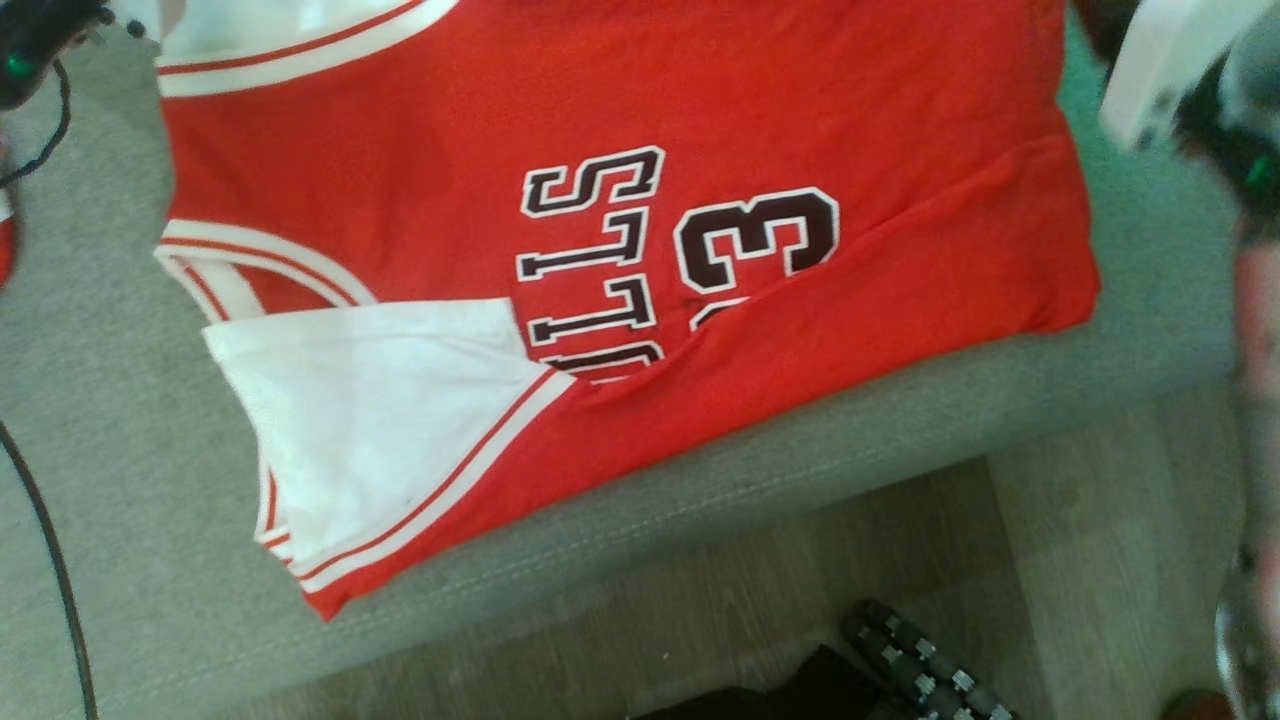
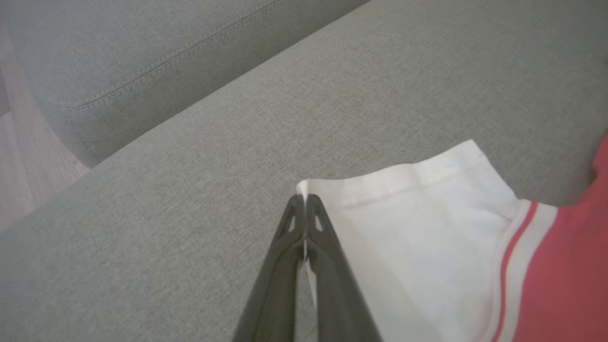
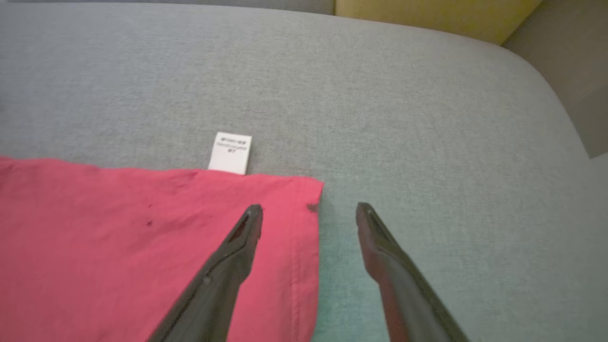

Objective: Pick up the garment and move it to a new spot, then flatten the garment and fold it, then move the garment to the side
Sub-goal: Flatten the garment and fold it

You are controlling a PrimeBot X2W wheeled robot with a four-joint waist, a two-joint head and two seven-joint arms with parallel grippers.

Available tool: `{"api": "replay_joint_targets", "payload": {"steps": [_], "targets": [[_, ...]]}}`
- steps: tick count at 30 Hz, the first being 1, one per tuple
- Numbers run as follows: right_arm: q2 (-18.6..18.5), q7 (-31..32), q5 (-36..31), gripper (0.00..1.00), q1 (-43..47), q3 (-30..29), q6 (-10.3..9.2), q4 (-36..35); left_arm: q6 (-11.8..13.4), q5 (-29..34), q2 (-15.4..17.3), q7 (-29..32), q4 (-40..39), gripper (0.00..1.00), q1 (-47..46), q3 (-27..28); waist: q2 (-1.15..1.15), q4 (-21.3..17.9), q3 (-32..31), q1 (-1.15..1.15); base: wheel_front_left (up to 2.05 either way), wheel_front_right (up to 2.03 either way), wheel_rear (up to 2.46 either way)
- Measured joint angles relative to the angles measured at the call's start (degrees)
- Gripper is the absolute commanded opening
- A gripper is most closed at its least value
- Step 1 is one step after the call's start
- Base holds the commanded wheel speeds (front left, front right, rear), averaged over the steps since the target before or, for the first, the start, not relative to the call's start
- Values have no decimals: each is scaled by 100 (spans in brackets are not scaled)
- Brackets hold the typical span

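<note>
The garment (image 1: pixel 620 250) is a red jersey with white trim, dark lettering and a number, lying spread on a grey cushion (image 1: pixel 120 420). One white panel (image 1: pixel 380 400) is folded over its near left part. In the left wrist view my left gripper (image 2: pixel 304 197) is shut on the corner of the garment's white panel (image 2: pixel 427 228), and a sliver of white cloth shows between the fingers. My right gripper (image 3: pixel 309 208) is open just above a red corner of the garment (image 3: pixel 142 247), one finger over the cloth and the other over bare cushion. A small white label (image 3: pixel 230 153) sticks out past the red edge.
The cushion's front edge (image 1: pixel 760 480) drops to a wooden floor (image 1: pixel 1100 560). A dark studded object (image 1: pixel 920 660) lies on the floor. A black cable (image 1: pixel 50 560) runs down the left side. A grey backrest (image 2: pixel 142 57) and a yellow cushion (image 3: pixel 427 19) border the seat.
</note>
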Motion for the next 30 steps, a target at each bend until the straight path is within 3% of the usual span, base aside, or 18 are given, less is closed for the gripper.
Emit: {"api": "replay_joint_targets", "payload": {"steps": [5, 13, 15, 16, 18, 19, 27, 30], "targets": [[15, 891, -379, 100, -918, -203, 0, 791, 0, -136, 74, -71, -253, 0, -13, -213, 0, 179, -2, 0, 0, 0, 0], [87, 1503, -779, 98, -1632, -655, 0, 1925, 0, -209, 70, -153, -512, 0, -219, -505, 0, 469, 128, 0, 0, 0, 0], [148, 1547, -848, 83, -1764, -790, 1, 2127, 0, -264, 71, -160, -527, 0, -282, -583, 0, 520, 155, 0, 0, 0, 0], [180, 1596, -888, 67, -1831, -839, 1, 2218, 0, -286, 74, -187, -527, 0, -298, -600, 0, 538, 164, 0, 0, 0, 0], [230, 1679, -933, 33, -1942, -907, 1, 2370, 0, -291, 78, -198, -526, 0, -315, -648, 0, 564, 170, 0, 0, 0, 0], [242, 1711, -942, 0, -1985, -937, 1, 2428, 0, -292, 79, -201, -526, 0, -317, -688, 0, 574, 169, 0, 0, 0, 0], [260, 1551, -1013, 0, -2079, -933, 0, 2587, 0, -390, 83, -382, -492, 0, -433, -848, 0, 635, 141, 0, 0, 0, 0], [234, 992, -924, 0, -2150, -849, 1, 2584, 0, -374, 104, -787, -457, 0, -555, -904, 0, 649, 133, 0, 0, 0, 0]]}}
